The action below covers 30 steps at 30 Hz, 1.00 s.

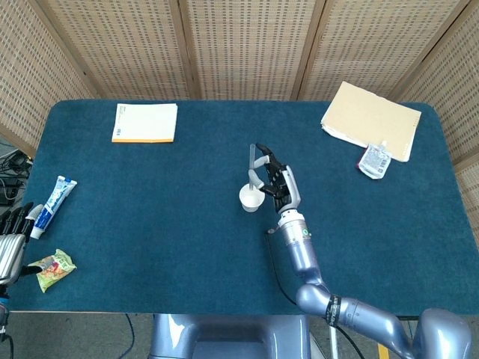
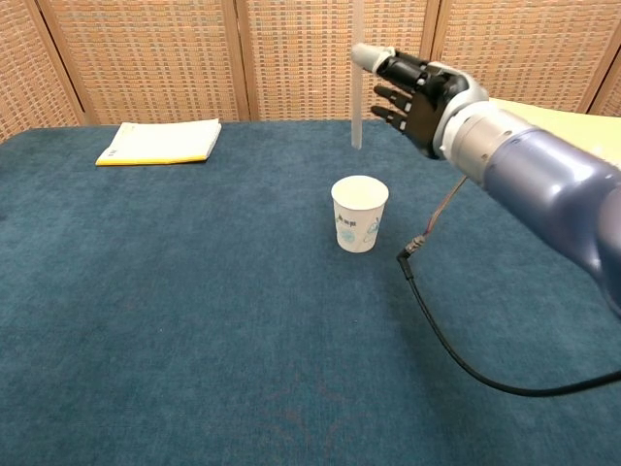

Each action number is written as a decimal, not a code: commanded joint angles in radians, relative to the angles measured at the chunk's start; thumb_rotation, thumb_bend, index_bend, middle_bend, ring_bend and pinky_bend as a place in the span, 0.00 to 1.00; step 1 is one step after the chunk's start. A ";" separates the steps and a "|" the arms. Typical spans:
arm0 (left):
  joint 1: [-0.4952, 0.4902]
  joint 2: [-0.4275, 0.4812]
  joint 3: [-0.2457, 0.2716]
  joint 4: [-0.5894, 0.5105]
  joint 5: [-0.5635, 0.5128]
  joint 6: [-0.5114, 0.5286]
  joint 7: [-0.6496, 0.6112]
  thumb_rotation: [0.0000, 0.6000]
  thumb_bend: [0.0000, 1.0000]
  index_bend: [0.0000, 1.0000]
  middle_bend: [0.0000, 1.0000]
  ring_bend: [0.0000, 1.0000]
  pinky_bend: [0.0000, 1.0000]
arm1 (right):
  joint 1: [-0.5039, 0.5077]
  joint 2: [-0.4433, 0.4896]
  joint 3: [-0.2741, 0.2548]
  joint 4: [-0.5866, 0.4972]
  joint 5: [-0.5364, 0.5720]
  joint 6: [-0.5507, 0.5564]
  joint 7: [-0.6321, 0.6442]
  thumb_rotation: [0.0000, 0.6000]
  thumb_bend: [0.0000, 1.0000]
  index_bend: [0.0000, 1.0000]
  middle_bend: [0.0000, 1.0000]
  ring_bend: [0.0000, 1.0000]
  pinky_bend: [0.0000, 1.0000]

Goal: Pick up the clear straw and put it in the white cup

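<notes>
The white cup (image 1: 251, 198) (image 2: 359, 213) stands upright near the middle of the blue table. My right hand (image 1: 274, 182) (image 2: 415, 85) hovers above and just behind it, pinching the clear straw (image 1: 251, 161) (image 2: 357, 92). The straw hangs upright, its lower end a little above the cup's mouth in the chest view. My left hand (image 1: 12, 238) hovers at the table's left edge, holding nothing, fingers apart; the chest view does not show it.
A yellow-edged notepad (image 1: 145, 122) (image 2: 160, 142) lies at the back left. A tan folder (image 1: 371, 120) and a small pouch (image 1: 373, 160) sit at the back right. A toothpaste tube (image 1: 55, 200) and a snack packet (image 1: 54, 269) lie beside my left hand.
</notes>
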 commanded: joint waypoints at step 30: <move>-0.004 0.003 0.010 -0.014 0.009 -0.005 0.009 1.00 0.10 0.00 0.00 0.00 0.00 | 0.024 -0.081 -0.080 0.226 -0.061 -0.054 0.130 1.00 0.43 0.50 0.12 0.00 0.00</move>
